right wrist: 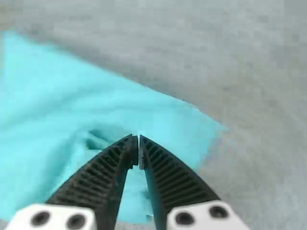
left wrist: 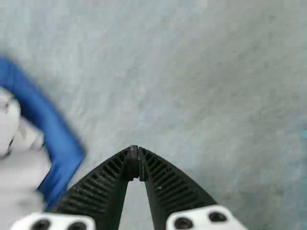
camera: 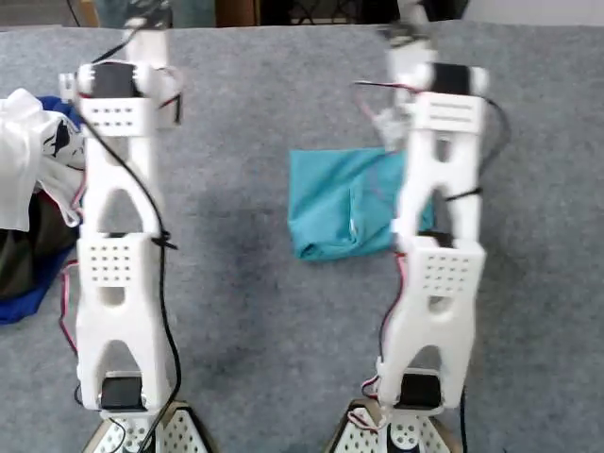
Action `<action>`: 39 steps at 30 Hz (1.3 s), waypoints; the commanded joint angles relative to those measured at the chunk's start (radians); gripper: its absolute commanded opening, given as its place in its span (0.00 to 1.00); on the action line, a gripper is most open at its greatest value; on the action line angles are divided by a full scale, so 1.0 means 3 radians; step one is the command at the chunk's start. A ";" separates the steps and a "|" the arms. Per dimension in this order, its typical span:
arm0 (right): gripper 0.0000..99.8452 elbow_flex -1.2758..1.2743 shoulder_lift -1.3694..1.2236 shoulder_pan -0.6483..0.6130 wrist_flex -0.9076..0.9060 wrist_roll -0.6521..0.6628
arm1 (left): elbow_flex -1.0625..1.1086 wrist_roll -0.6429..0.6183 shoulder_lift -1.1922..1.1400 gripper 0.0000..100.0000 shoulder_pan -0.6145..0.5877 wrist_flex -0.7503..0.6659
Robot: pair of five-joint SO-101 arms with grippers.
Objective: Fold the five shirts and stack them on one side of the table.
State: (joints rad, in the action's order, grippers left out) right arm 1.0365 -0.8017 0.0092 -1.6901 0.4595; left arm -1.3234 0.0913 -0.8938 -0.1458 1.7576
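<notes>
A folded teal shirt (camera: 340, 203) lies on the grey table (camera: 245, 283) beside the right arm (camera: 439, 189). In the right wrist view my right gripper (right wrist: 135, 146) is shut, its tips just over the teal shirt (right wrist: 57, 120) where the cloth puckers; no cloth shows between them. A pile of unfolded shirts sits at the table's left edge: a white one (camera: 24, 156), a blue one (camera: 28, 288) and a dark one (camera: 24, 245). My left gripper (left wrist: 134, 160) is shut and holds nothing, above bare table near the blue shirt (left wrist: 50, 132) and the white shirt (left wrist: 19, 167).
The left arm (camera: 118, 208) stretches up the table beside the pile. Bare grey table lies between the two arms and to the right of the right arm.
</notes>
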 commanded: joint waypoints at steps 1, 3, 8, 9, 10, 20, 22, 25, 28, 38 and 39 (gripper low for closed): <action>0.01 0.0100 0.0069 -0.0205 -0.0046 0.0205 | 0.1000 0.0077 0.0619 0.03 -0.0202 0.0020; 0.01 0.0095 -0.0018 -0.0266 -0.0056 0.0261 | 0.1609 0.0077 0.0956 0.03 -0.0233 0.0000; 0.01 0.0069 -0.0263 -0.0276 -0.0066 0.0251 | 0.3056 0.0235 0.1678 0.03 -0.0222 -0.0527; 0.01 0.0069 -0.0320 -0.0276 -0.0072 0.0245 | 0.3337 0.0235 0.1816 0.03 -0.0222 -0.0680; 0.01 0.0069 -0.0371 -0.0276 -0.0077 0.0245 | 0.3624 0.0235 0.1954 0.03 -0.0222 -0.0834; 0.01 0.0095 -0.0488 -0.0286 -0.0015 0.0271 | 0.5623 -0.0107 0.2665 0.03 -0.0192 -0.2271; 0.01 0.0100 -0.0473 -0.0338 -0.0020 0.0271 | 0.5808 -0.0266 0.2660 0.03 -0.0151 -0.2521; 0.01 0.0100 -0.0488 -0.0435 -0.0026 0.0271 | 0.6068 -0.0404 0.2690 0.03 -0.0033 -0.2874; 0.01 0.0059 -0.0494 -0.0501 0.0026 0.0266 | 0.6104 -0.0419 0.2680 0.03 0.0059 -0.2941; 0.01 0.0059 -0.0555 -0.0353 -0.0046 0.0266 | 0.6109 -0.0419 0.2670 0.03 0.0033 -0.2961; 0.01 0.0064 -0.0591 -0.0343 -0.0051 0.0266 | 0.6114 -0.0419 0.2670 0.03 0.0033 -0.2961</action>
State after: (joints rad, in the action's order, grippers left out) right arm 1.0380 -0.9751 -0.1243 -1.6947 0.5286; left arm 0.5102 -0.0253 -0.1220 -0.1565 0.8907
